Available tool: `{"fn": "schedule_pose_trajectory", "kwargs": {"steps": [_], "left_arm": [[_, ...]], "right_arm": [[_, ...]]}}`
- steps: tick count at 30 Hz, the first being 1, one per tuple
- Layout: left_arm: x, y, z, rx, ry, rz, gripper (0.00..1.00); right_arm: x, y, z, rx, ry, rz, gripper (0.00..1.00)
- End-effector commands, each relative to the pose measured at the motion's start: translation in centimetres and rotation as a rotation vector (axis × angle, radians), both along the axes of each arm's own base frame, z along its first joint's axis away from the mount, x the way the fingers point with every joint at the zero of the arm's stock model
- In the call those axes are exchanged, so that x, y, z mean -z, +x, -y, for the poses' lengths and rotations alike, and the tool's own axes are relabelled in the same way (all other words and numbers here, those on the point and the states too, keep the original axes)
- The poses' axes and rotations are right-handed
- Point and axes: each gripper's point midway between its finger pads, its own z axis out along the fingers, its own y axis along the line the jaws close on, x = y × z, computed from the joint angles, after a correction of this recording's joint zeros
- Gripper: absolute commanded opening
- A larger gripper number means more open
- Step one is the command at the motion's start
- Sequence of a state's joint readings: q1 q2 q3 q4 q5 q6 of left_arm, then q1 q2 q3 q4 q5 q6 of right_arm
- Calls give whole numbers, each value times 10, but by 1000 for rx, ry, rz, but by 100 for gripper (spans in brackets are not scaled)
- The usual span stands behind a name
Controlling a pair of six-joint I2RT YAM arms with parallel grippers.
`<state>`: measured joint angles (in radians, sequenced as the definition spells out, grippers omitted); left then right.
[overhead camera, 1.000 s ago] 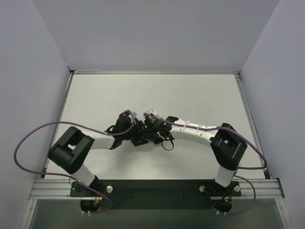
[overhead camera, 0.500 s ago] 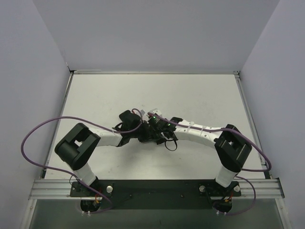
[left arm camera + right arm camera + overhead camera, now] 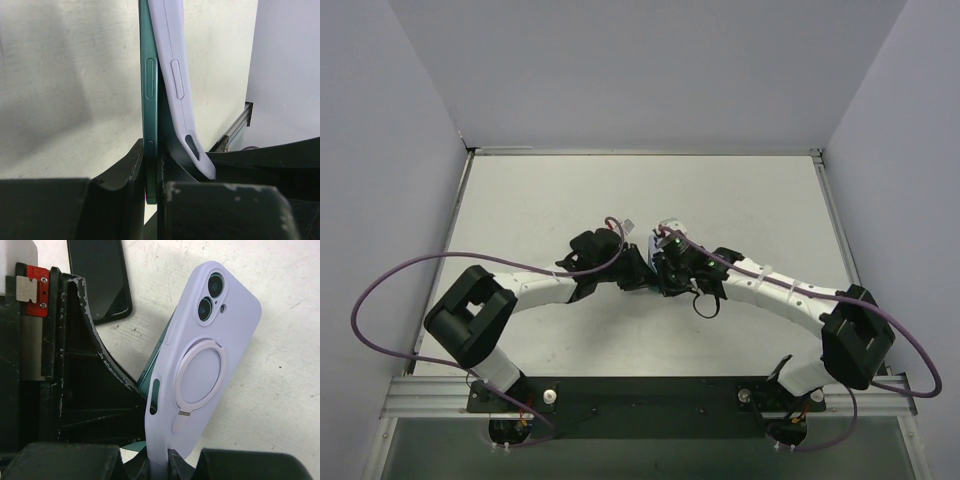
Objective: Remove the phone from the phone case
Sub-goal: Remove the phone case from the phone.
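Observation:
A teal phone (image 3: 151, 90) stands on edge in the left wrist view, and my left gripper (image 3: 152, 170) is shut on its lower end. The lavender phone case (image 3: 172, 75) bends away from the phone on the right side, so its lower corner stands free of the phone. In the right wrist view the case (image 3: 210, 355) shows its back with a ring holder and camera holes. My right gripper (image 3: 167, 460) is shut on its bottom edge. The teal phone (image 3: 152, 360) peeks out behind the case's left side. From above, both grippers (image 3: 645, 270) meet mid-table.
A dark flat slab with rounded corners (image 3: 100, 280) lies on the white table (image 3: 520, 210) beyond the left gripper's finger. Purple cables loop out from both arms (image 3: 380, 320). Grey walls close the table at the back and on both sides.
My left gripper has shut on the phone. Both wrists have shifted to the right, and the right arm's elbow has swung out toward the right edge.

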<state>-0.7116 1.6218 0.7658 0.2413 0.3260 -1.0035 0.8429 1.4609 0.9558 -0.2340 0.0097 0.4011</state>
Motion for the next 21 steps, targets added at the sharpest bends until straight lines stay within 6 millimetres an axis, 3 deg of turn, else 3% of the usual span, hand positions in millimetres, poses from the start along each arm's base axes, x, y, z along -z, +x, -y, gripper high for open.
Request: {"fn": "schedule_pose_trajectory", "kwargs": {"steps": [1,12,21], "left_arm": [[23,7,-42,-54,169,-28,0],[19,2,-55,16,255,-11,0],[26,3,-71,13,268,-17,0]], "right_arm": [[-4,1,68,117,-177,24,0],[-30,-7,69,-20,-154,35,0],[-30,-7,111,36,-337,68,0]]}}
